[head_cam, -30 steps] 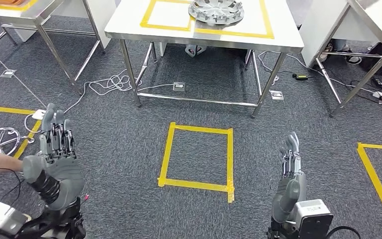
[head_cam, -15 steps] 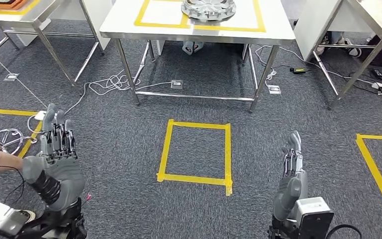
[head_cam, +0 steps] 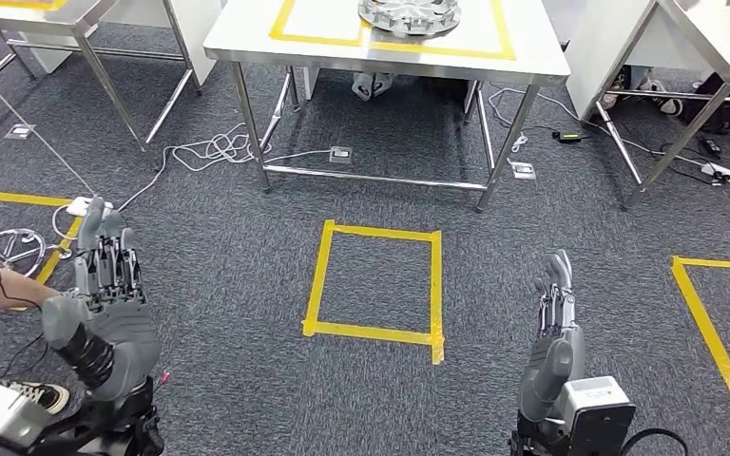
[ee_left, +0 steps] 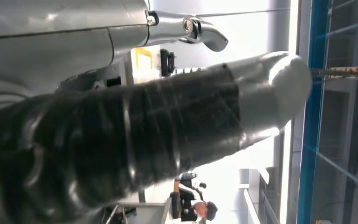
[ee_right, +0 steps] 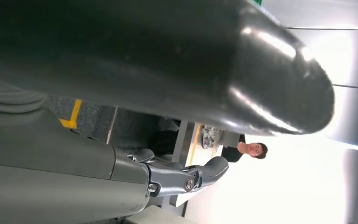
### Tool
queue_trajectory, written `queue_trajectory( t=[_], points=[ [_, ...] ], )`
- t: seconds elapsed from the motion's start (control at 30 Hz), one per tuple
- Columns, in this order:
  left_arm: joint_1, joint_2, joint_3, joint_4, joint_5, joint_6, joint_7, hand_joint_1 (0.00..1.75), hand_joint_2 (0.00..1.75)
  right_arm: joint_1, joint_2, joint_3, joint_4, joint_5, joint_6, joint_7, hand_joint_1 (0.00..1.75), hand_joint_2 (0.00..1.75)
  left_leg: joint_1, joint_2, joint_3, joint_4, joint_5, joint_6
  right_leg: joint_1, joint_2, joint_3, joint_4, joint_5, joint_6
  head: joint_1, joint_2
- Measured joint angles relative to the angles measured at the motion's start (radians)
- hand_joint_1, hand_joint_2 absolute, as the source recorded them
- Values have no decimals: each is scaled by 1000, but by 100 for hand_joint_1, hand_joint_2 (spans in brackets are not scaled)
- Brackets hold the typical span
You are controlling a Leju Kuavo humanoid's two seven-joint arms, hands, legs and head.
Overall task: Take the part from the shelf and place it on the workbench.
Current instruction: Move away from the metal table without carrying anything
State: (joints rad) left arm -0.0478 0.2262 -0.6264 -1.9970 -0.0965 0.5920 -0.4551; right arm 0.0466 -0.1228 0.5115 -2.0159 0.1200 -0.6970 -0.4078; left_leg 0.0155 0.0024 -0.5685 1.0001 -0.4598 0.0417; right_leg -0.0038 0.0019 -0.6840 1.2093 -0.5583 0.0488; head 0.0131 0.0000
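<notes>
Both hands empty, fingers spread wide: left hand [head_cam: 105,318], right hand [head_cam: 556,332]. Part [head_cam: 409,13] seen resting on desk [head_cam: 532,57]. Advised: hands kept raised, approach squared.

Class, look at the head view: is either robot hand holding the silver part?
No: the silver part lies on the workbench, while the left hand and right hand hold nothing.

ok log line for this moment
left hand: open, empty | right hand: open, empty | part: on workbench ahead | robot: facing taped floor square
</notes>
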Motion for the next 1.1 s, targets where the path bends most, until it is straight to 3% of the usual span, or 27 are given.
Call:
queue_trajectory(
  t=[0.03, 0.07, 0.1, 0.2, 0.27, 0.37, 0.47, 0.5, 0.53, 0.73, 1.1],
  points=[
    [0, 0, 0, 0, 0, 0, 0, 0, 0, 1, 0, 0, 0, 0, 0, 0, 0, 0, -1, 0, -8, 1, 5, 0, -1, 0, -19, 58, -24, 2, 4, 0],
    [1, 0, 0, 0, 0, 0, 0, 0, 0, 1, 0, 0, 1, 0, 0, 0, 0, 0, -2, 0, -16, 2, 10, 0, -1, 0, -23, 84, -31, 1, 7, 0],
    [1, 0, 0, 0, 0, 0, 0, 0, 0, 2, 0, 0, 2, 0, 0, 0, 0, 0, -2, 0, -23, 3, 14, -1, -1, 0, -6, 67, -19, -1, 11, 0],
    [1, 0, 0, 0, 0, 0, 0, 0, 0, 0, 0, 0, 3, -1, 0, 0, 0, 0, -6, -1, -33, 4, 26, -7, 5, -1, 119, -141, 49, -20, 19, 0],
    [1, 0, 0, 0, 0, 0, 0, 0, 0, -2, 0, 0, 3, 0, 0, 0, 0, 0, -5, 0, -38, 3, 34, -18, 12, -2, 159, -217, 59, -31, 20, 0],
    [1, 0, 1, 0, 0, 1, 0, 0, 0, -1, 0, 0, 3, 0, 0, 0, 0, 0, -3, 2, -43, -3, 41, -34, 16, -1, 157, -231, 69, -39, 19, 0],
    [1, 0, 3, 0, 0, 1, 0, 0, 0, -1, 1, 0, 3, 0, 0, 0, 0, 0, -7, 1, -50, -17, 31, -14, 11, 1, 163, -242, 74, -21, 7, 0],
    [1, 0, 4, 0, 0, 1, 0, 0, 0, -1, 2, 0, 4, 0, 0, 0, 0, 0, -8, 2, -49, -21, 30, -6, 10, 2, 162, -242, 75, -21, 1, 0],
    [2, 0, 4, 0, 0, 1, 0, 0, 0, 0, 2, 0, 4, -1, 0, 0, 0, 0, -8, 1, -47, -22, 31, -6, 11, 2, 159, -242, 76, -28, -2, 0],
    [2, 0, 5, 0, 0, 3, 0, 0, 0, 1, 2, 0, 4, -1, 0, 0, 0, 0, -5, 0, -33, -26, 61, -32, 13, 2, 161, -234, 78, -38, -11, 0],
    [2, 0, 6, 0, 1, 6, -1, 0, 0, 1, 2, 0, 4, 7, 0, 4, 0, 0, -8, 0, -37, -25, 59, -34, 10, 2, 162, -235, 78, -38, -11, 0]
  ],
)
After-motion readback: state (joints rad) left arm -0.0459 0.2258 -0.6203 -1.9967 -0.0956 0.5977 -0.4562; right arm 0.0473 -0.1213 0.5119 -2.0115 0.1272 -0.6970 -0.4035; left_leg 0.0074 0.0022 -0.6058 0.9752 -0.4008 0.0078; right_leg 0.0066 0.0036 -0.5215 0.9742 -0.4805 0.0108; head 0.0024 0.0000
